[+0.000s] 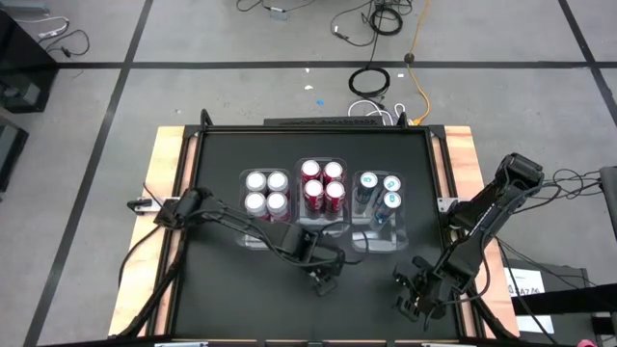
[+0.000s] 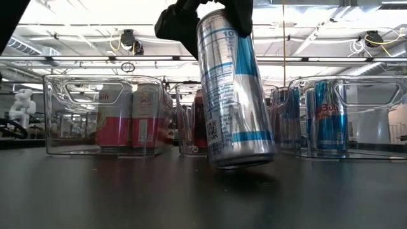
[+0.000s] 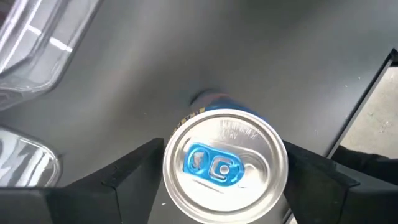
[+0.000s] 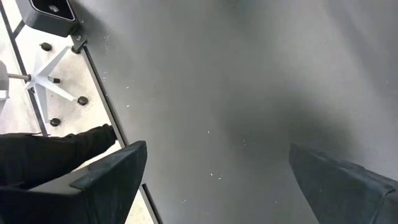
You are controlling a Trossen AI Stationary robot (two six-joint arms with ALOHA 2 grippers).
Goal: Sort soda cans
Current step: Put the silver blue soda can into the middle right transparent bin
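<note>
Can (image 2: 234, 89) with blue stripes hangs tilted just above the desk (image 1: 222, 289), near the middle bin (image 1: 321, 224), gripped at its top by our left pincer (image 1: 325, 280), so we judge it mid-release, being set down on the desk while our right pincer (image 1: 416, 294) waits open beside.

floor: grey tiled floor (image 1: 193, 39) with dark seams | cables: loose black and orange cables (image 1: 386, 58) | ceiling: bright strip lights (image 2: 95, 16), possibly skylights | furniture: white five-legged chair base (image 4: 53, 81)
</note>
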